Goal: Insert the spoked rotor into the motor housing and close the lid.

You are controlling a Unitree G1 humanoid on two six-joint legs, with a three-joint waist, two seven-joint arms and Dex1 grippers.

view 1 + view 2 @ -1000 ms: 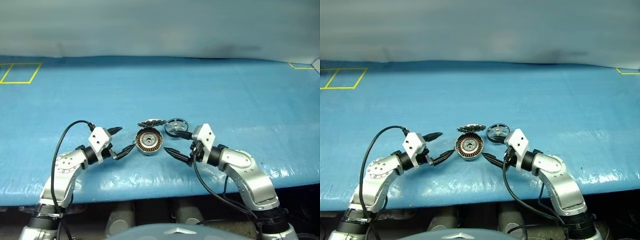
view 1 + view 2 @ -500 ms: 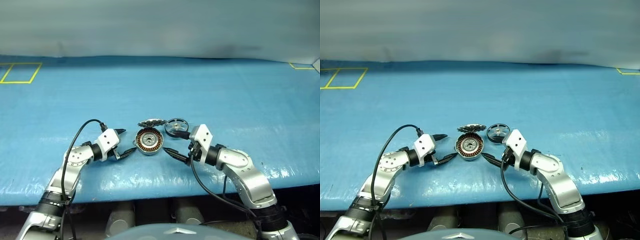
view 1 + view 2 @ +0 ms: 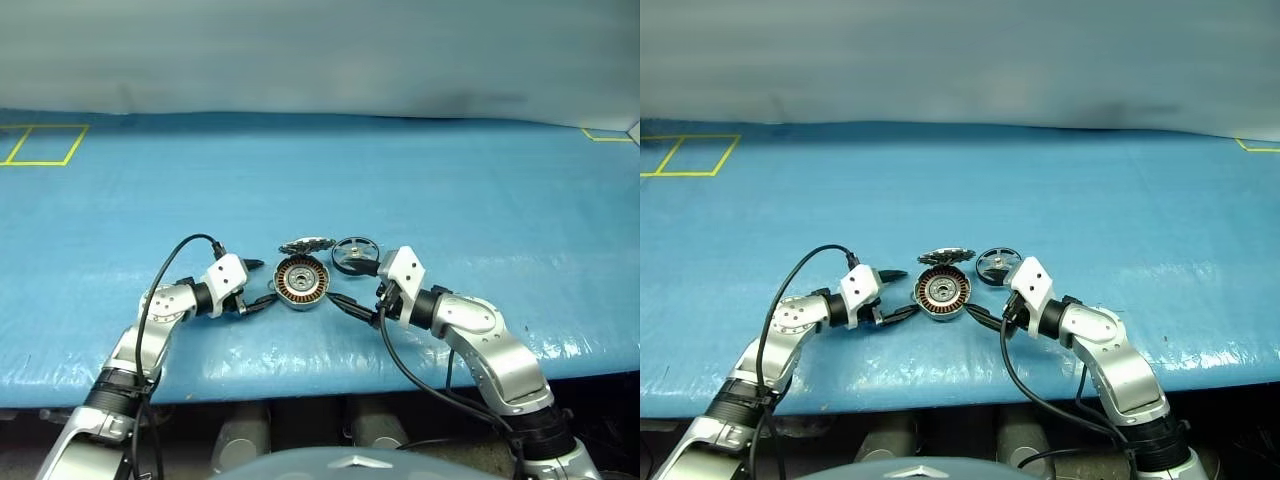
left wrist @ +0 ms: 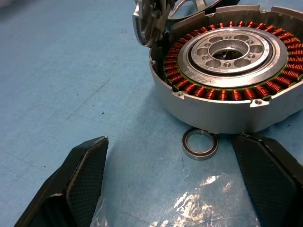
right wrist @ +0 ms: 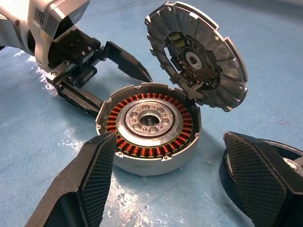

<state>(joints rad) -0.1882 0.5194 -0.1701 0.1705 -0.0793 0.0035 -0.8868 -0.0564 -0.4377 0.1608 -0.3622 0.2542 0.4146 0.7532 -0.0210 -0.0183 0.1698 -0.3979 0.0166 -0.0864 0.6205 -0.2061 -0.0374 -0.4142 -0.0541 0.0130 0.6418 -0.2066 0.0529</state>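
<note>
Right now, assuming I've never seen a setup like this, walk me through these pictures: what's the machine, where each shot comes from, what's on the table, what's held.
This is a two-armed humanoid robot. Two pictures look down from its head; the two close-ups come from cameras on its wrists.

On the blue table sits the motor housing, a grey puck with copper windings. The lid, a ridged silver disc, stands tilted open at the housing's rim. The spoked rotor, a black wheel, lies just to the housing's right. A small metal ring lies by the housing's base.

The left gripper and right gripper flank the housing, both open, holding nothing.
</note>
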